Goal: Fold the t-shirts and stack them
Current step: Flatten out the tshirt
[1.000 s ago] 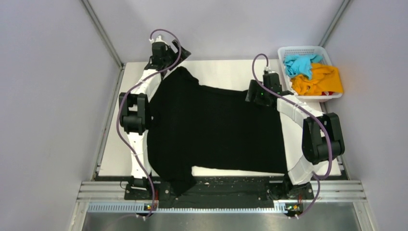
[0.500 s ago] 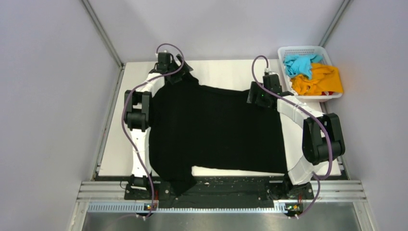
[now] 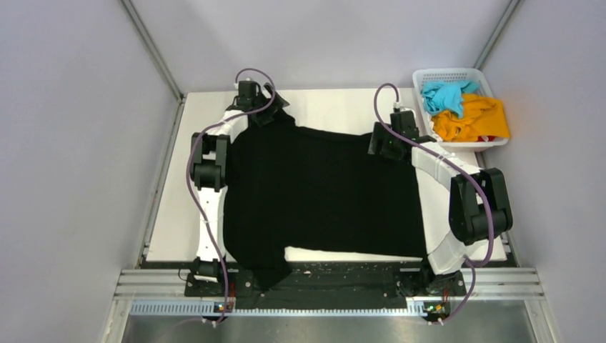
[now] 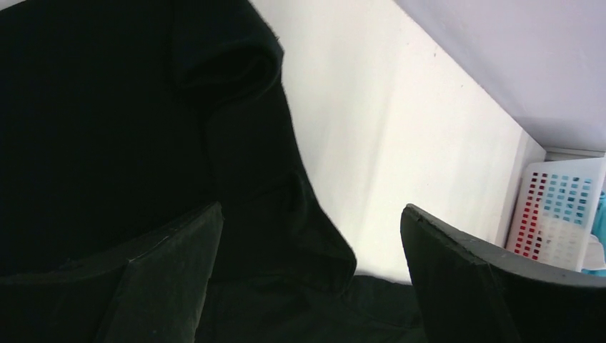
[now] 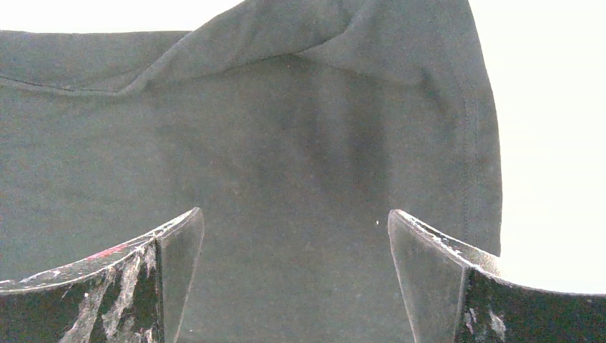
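The black t-shirt (image 3: 318,193) lies spread flat on the white table (image 3: 329,107), with one sleeve hanging over the near edge. My left gripper (image 3: 268,108) is open over the far left sleeve; in the left wrist view (image 4: 311,207) crumpled black fabric (image 4: 243,143) lies between the jaws. My right gripper (image 3: 380,143) is open over the shirt's far right corner; in the right wrist view (image 5: 294,211) flat fabric (image 5: 286,143) with a folded edge lies under it. The turquoise-blue t-shirt (image 3: 446,96) and the orange-yellow t-shirt (image 3: 475,118) lie bunched in the basket.
The white lattice basket (image 3: 450,73) stands at the far right corner of the table and shows in the left wrist view (image 4: 561,214). Grey walls close in the table on both sides. A black rail (image 3: 343,275) runs along the near edge.
My left arm has moved down, lowering its gripper over the shirt's far left sleeve. The right arm and the shirt have hardly moved.
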Controlling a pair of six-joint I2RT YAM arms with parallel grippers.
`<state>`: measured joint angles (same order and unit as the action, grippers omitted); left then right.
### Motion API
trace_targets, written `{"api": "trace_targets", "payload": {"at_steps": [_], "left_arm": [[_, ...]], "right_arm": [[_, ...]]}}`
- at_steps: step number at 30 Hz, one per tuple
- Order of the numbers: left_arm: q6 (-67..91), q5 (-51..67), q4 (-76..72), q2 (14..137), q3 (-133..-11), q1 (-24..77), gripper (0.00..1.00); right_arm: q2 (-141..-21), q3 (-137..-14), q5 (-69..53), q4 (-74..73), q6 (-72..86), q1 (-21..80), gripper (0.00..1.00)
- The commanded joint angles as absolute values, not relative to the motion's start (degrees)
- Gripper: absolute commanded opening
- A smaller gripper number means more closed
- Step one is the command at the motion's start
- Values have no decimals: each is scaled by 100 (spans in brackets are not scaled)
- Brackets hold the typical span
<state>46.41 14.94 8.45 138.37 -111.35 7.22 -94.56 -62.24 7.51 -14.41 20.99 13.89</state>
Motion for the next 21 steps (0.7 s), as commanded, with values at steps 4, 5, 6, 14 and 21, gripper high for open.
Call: {"api": "trace_targets", "payload": {"at_steps": [4,5,6,14,21], "left_arm": [[5089,1854,204,14493,-12058,832,99],[5187,1924,112,14590,-12179,846,99],[5289,1992,-28,14679,-12287,856,99],[5704,1458,-992,15203,-13290,1066,99],[5663,1272,-1184,15742,-14205,1126,99]], "right_arm": [[-9203,-6211,963,-1471,2028,1432,99],[-9190,-6216,985,-1482,2030,1433,99],[-9179,-6215,1003,-1485,2026,1433,99],[-9198,-6221,1038,-1475,2063,1429,99],[-9232,-6278,1102,-1446,2057,1432,99]]}}
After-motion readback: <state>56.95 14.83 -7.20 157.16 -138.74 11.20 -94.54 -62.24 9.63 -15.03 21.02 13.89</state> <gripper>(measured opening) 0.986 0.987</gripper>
